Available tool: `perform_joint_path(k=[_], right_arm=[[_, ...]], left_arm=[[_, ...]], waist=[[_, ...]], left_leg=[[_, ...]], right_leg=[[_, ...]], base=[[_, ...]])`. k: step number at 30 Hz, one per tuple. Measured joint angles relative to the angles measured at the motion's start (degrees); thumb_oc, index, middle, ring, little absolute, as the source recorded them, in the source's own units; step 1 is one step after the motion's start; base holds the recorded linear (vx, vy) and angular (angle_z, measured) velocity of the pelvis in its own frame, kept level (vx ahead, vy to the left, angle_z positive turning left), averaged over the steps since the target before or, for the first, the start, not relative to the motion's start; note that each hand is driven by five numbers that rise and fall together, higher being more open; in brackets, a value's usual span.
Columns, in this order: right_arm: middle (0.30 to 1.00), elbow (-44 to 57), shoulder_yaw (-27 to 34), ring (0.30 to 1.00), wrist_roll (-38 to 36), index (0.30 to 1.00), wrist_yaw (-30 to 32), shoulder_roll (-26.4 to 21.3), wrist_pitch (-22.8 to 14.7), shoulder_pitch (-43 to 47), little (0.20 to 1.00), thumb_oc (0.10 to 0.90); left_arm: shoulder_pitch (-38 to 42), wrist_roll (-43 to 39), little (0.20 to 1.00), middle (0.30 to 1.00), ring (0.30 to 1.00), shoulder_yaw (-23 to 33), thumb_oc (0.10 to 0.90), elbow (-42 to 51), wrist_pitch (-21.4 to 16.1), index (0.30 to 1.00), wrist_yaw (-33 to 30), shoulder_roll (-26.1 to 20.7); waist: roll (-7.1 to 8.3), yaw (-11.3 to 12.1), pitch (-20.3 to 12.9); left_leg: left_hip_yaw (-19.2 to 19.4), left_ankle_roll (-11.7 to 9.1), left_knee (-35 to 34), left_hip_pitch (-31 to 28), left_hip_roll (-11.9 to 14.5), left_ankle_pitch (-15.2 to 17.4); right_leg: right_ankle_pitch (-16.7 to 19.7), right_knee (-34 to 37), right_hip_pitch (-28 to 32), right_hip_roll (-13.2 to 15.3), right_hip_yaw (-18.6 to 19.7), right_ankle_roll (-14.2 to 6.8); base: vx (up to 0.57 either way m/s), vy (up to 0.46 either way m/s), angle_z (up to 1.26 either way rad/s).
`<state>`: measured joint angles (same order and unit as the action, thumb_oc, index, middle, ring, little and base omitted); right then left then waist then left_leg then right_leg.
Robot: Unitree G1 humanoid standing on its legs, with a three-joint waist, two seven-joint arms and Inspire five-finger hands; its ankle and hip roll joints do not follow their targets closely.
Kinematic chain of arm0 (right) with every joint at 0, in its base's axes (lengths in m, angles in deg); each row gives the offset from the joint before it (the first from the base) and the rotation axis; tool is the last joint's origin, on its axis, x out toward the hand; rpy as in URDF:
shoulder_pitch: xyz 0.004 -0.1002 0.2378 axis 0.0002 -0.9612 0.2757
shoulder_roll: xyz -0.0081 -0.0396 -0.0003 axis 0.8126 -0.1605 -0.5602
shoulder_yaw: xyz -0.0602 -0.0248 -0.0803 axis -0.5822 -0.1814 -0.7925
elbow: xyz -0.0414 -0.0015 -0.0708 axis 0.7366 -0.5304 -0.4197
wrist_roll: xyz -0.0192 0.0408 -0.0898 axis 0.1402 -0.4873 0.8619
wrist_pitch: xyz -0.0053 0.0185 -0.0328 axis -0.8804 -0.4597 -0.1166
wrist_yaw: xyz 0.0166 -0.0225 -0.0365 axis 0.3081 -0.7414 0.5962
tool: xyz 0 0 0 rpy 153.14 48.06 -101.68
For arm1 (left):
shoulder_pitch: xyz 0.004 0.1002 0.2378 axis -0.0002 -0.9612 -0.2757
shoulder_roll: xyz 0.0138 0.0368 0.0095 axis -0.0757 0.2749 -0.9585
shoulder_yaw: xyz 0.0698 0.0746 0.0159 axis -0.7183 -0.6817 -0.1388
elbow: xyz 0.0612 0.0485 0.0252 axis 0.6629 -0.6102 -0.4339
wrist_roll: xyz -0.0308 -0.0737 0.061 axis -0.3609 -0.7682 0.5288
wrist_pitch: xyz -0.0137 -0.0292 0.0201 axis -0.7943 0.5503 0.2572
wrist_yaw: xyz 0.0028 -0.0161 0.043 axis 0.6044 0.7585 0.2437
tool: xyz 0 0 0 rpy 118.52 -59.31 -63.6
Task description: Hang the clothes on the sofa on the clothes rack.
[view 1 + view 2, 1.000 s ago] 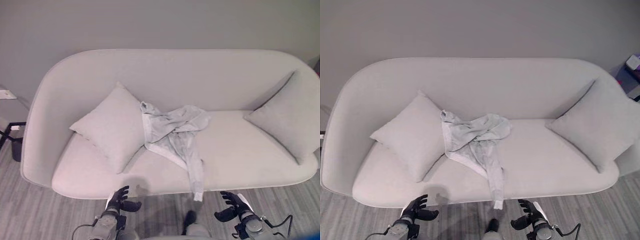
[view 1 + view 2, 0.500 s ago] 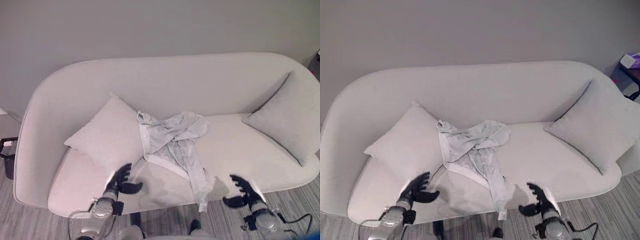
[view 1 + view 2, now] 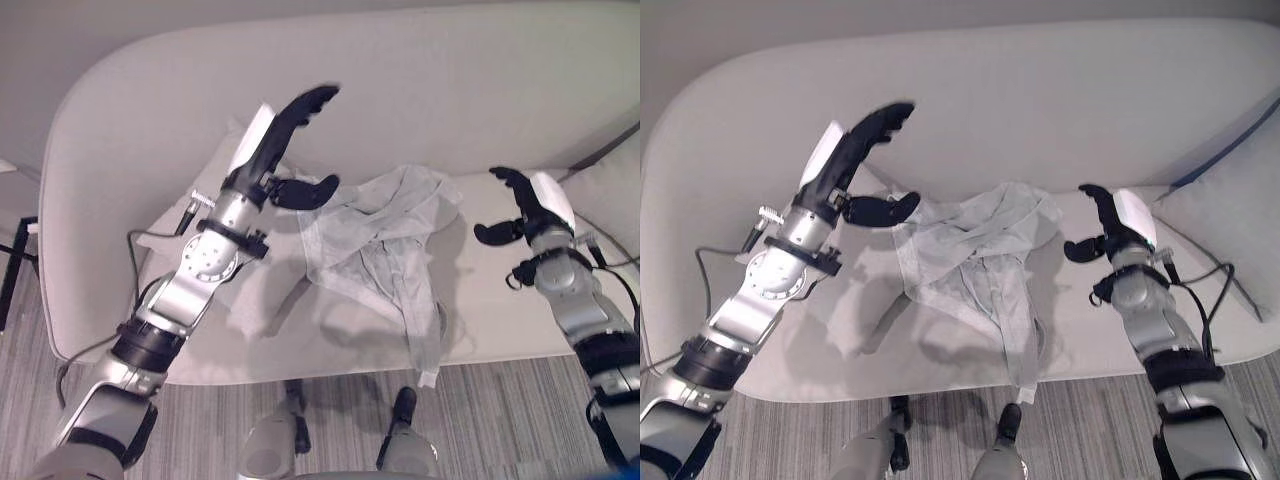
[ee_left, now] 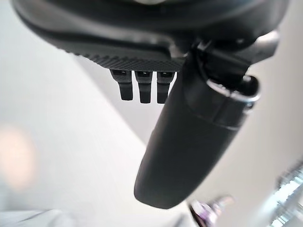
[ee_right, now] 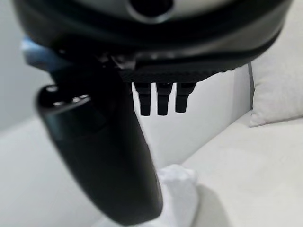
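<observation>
A crumpled pale grey garment [image 3: 385, 240] lies on the seat of the light grey sofa [image 3: 480, 110], one sleeve [image 3: 425, 345] hanging over the front edge. My left hand [image 3: 285, 135] is raised above the garment's left side, fingers straight, thumb spread, holding nothing. My right hand [image 3: 525, 205] hovers open just right of the garment, apart from it. The garment's edge [image 5: 177, 189] shows past the right thumb in the right wrist view. The left thumb [image 4: 189, 137] stands out against the sofa in the left wrist view.
A grey cushion [image 3: 235, 270] lies under my left arm at the sofa's left. Another cushion [image 3: 1230, 215] leans at the right end. Striped grey floor [image 3: 520, 420] runs before the sofa. A dark stand [image 3: 15, 265] sits at the far left.
Both arms have risen from the sofa's front edge and reached over the seat, the left hand high beside the garment, the right hand to its right. The camera has moved closer and tilted down.
</observation>
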<state>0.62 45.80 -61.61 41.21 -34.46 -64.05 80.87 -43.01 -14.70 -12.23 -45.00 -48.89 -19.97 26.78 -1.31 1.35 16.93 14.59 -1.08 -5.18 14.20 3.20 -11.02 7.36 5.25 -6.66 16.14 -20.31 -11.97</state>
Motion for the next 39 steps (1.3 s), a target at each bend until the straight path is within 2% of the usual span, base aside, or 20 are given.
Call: perform_joint_path(k=[6,10,14,16,17,18,20,21,22,23,24,27,28,29,30,35,36,37,38,39], right_arm=[[0.9,-11.51,-10.1,0.9,-3.09,0.9,0.39,-1.97,-0.36,16.0,0.9,0.8],[0.9,-14.78,-11.74,0.9,-4.59,0.9,-0.32,-3.78,-0.36,19.8,0.9,0.8],[0.9,-18.55,-16.35,0.9,-6.11,0.9,-0.56,-5.93,-1.67,25.04,0.9,0.8],[0.9,-19.91,-17.45,0.9,-6.16,0.9,-0.57,-7.46,-1.87,28.89,0.9,0.8],[0.9,-20.54,-17.87,0.9,-6.2,0.9,-0.59,-7.82,-2.25,29.89,0.9,0.8],[0.9,-20.89,-18.17,0.9,-6.22,0.9,-0.55,-8.88,-2.4,30.52,0.9,0.8],[0.9,-20.94,-18.29,0.9,-6.23,0.9,-0.41,-9.95,-2.38,32.17,0.9,0.8],[0.9,-20.76,-19.01,0.9,-6.22,0.9,-0.42,-9.79,-2.44,32.4,0.9,0.8],[0.9,-21.37,-19.9,0.9,-6.21,0.9,-0.53,-9.51,-2.47,31.99,0.9,0.8],[0.9,-22.19,-19.66,0.9,-6.21,0.9,-0.74,-9.54,-2.44,32.04,0.9,0.8],[0.9,-22.29,-18.97,0.9,-6.26,0.9,-0.67,-9.46,-2.29,32.09,0.9,0.8],[0.9,-22.75,-18.67,0.9,-6.59,0.9,-0.66,-9.04,-2.83,31.91,0.9,0.8],[0.9,-23.47,-17.67,0.9,-6.97,0.9,-0.6,-9.02,-2.92,31.52,0.9,0.8],[0.9,-23.87,-17.04,0.9,-7.65,0.9,-0.57,-9.07,-2.77,31.36,0.9,0.8],[0.9,-24.14,-14.96,0.9,-8.53,0.9,-0.43,-8.0,-2.82,30.93,0.9,0.8],[0.9,-25.21,-14.71,0.9,-8.61,0.9,-0.73,-4.89,-2.85,27.18,0.9,0.8],[0.867,-25.41,-14.25,0.867,-8.77,0.867,-0.72,-4.51,-2.85,27.19,0.867,0.778],[0.707,-25.81,-13.56,0.707,-9.06,0.707,-0.72,-3.78,-2.94,27.21,0.707,0.671],[0.467,-25.98,-13.33,0.467,-9.12,0.467,-0.73,-3.55,-2.95,27.19,0.467,0.511],[0.3,-26.47,-13.33,0.3,-9.13,0.3,-0.78,-3.48,-3.02,27.17,0.3,0.4]], left_arm=[[6.52,0.06,0.9,0.9,0.9,-3.3,0.8,-2.78,0.25,0.9,-1.28,-2.22],[9.6,2.05,0.9,0.9,0.9,-4.48,0.8,-4.1,0.6,0.9,-1.74,-3.48],[15.57,3.42,0.9,0.9,0.9,-7.35,0.8,-6.56,0.61,0.9,-3.94,-6.09],[18.84,4.29,0.9,0.9,0.9,-7.54,0.8,-7.82,0.62,0.9,-4.67,-6.05],[19.6,4.29,0.9,0.9,0.9,-7.58,0.8,-8.12,0.6,0.9,-4.96,-6.1],[21.21,4.32,0.9,0.9,0.9,-7.89,0.8,-8.6,0.6,0.9,-5.21,-6.12],[22.75,4.34,0.9,0.9,0.9,-7.18,0.8,-8.11,0.33,0.9,-6.4,-7.38],[23.21,4.33,0.9,0.9,0.9,-7.01,0.8,-8.21,0.32,0.9,-6.68,-8.05],[24.12,4.35,0.9,0.9,0.9,-7.07,0.8,-8.66,0.31,0.9,-6.79,-8.28],[24.11,4.34,0.9,0.9,0.9,-7.4,0.8,-8.65,0.22,0.9,-7.02,-8.35],[24.09,4.36,0.9,0.9,0.9,-8.1,0.8,-8.78,0.33,0.9,-7.01,-8.98],[24.25,4.37,0.9,0.9,0.9,-8.25,0.8,-8.89,0.39,0.9,-7.69,-10.02],[24.3,4.36,0.9,0.9,0.9,-8.3,0.8,-8.88,0.38,0.9,-7.93,-10.14],[24.38,4.36,0.9,0.9,0.9,-8.23,0.8,-8.8,0.39,0.9,-8.16,-10.21],[24.33,4.38,0.9,0.9,0.9,-8.07,0.8,-8.56,0.28,0.9,-8.58,-11.46],[23.99,4.33,0.9,0.9,0.9,-8.01,0.8,-8.82,0.34,0.9,-9.63,-13.51],[23.99,4.33,0.9,0.9,0.9,-8.01,0.8,-8.8,0.34,0.9,-9.73,-13.72],[23.94,4.33,0.9,0.9,0.9,-8.02,0.8,-8.79,0.33,0.9,-10.01,-14.17],[23.95,4.33,0.9,0.9,0.9,-8.01,0.8,-8.78,0.32,0.9,-10.22,-14.29],[23.92,4.3,0.9,0.9,0.9,-8.02,0.8,-8.76,0.31,0.9,-10.5,-14.33]], waist=[[-1.55,0.24,5.14],[-2.74,0.98,7.44],[-3.73,1.45,8.09],[-5.59,1.5,9.78],[-5.9,1.51,10.07],[-5.35,1.21,10.18],[-5.2,1.77,10.72],[-4.92,1.23,11.27],[-3.23,1.0,12.59],[-3.14,0.87,12.53],[-4.82,2.16,12.72],[-4.85,1.34,12.87],[-4.62,1.16,12.78],[-4.59,0.83,12.8],[-4.68,1.96,12.84],[-4.74,3.34,12.8],[-4.75,3.29,12.8],[-4.78,3.35,12.78],[-4.79,3.22,12.77],[-4.8,3.3,12.77]], left_leg=[[-0.06,0.38,0.02,2.7,-0.25,-0.28],[-0.25,0.64,0.03,4.63,-0.35,-0.46],[-0.9,2.4,0.31,8.36,-0.34,-1.73],[-1.19,4.82,0.36,9.6,-0.22,-3.42],[-1.74,4.97,0.41,9.86,-0.62,-3.54],[-1.9,4.94,0.38,10.59,-2.21,-3.52],[-2.05,4.13,1.83,12.97,-2.41,-2.97],[-1.92,2.79,5.79,15.39,-1.91,-1.9],[-1.51,1.95,14.83,21.63,-1.82,0.51],[-1.79,2.09,7.56,20.28,-2.35,-1.27],[-1.42,3.77,-0.09,17.1,-0.74,-11.98],[-2.82,4.14,-0.04,16.78,-1.28,-11.1],[-3.32,4.08,-0.07,16.85,-2.64,-11.04],[-3.53,3.8,-0.08,16.84,-3.6,-10.8],[-3.8,2.91,-0.08,17.0,-3.06,-9.94],[-3.95,2.22,-0.08,17.14,-2.09,-9.43],[-4.06,1.83,-0.09,17.14,-2.01,-9.12],[-4.26,0.26,-0.09,17.12,-1.67,-7.86],[-4.57,-0.29,-0.09,17.11,-1.45,-7.07],[-5.02,-0.45,-0.09,17.33,-1.36,-6.13]], right_leg=[[0.05,-0.02,-2.82,0.31,0.29,0.07],[0.05,-0.15,-4.5,0.48,0.15,0.08],[-0.1,-4.57,-10.33,1.18,0.77,0.14],[-0.33,-12.48,-15.79,2.34,1.61,-0.06],[-1.73,-10.49,-17.35,2.6,2.49,-0.32],[2.85,-1.81,-15.13,2.52,2.39,-0.21],[4.05,0.06,-15.8,2.23,0.96,1.44],[4.28,0.04,-15.95,2.14,0.85,1.74],[4.82,0.01,-16.04,3.28,1.25,2.42],[4.79,-0.05,-16.3,3.41,1.47,2.39],[4.34,-1.07,-16.34,1.46,2.19,2.19],[2.48,-7.04,-20.62,2.91,2.26,0.6],[5.0,-0.74,-18.22,2.61,2.23,0.69],[5.54,0.15,-17.28,3.01,1.07,0.97],[5.12,0.09,-17.73,2.51,1.01,1.43],[5.15,0.1,-17.71,1.48,0.78,1.43],[5.18,0.11,-17.71,1.37,0.77,1.38],[5.29,0.11,-17.74,1.06,0.77,1.18],[5.35,0.12,-17.83,0.86,0.78,1.09],[5.6,0.12,-18.1,0.78,0.8,0.7]], base=[[-0.04,0.03,-0.02],[-0.06,0.023,0.05],[-0.05,0.021,-0.02],[-0.02,0.014,-0.06],[-0.01,0.02,0.1],[0.0,0.023,0.29],[0.0,0.014,0.24],[0.01,0.018,0.22],[0.01,0.018,0.3],[0.02,0.04,-0.1],[0.01,0.024,-0.3],[0.04,0.013,-0.16],[0.09,0.007,0.27],[0.03,0.024,0.27],[0.03,0.021,0.12],[0.02,-0.002,-0.01],[0.0,0.0,0.0],[0.01,0.001,-0.05],[0.01,0.009,-0.07],[0.01,0.004,-0.04]])
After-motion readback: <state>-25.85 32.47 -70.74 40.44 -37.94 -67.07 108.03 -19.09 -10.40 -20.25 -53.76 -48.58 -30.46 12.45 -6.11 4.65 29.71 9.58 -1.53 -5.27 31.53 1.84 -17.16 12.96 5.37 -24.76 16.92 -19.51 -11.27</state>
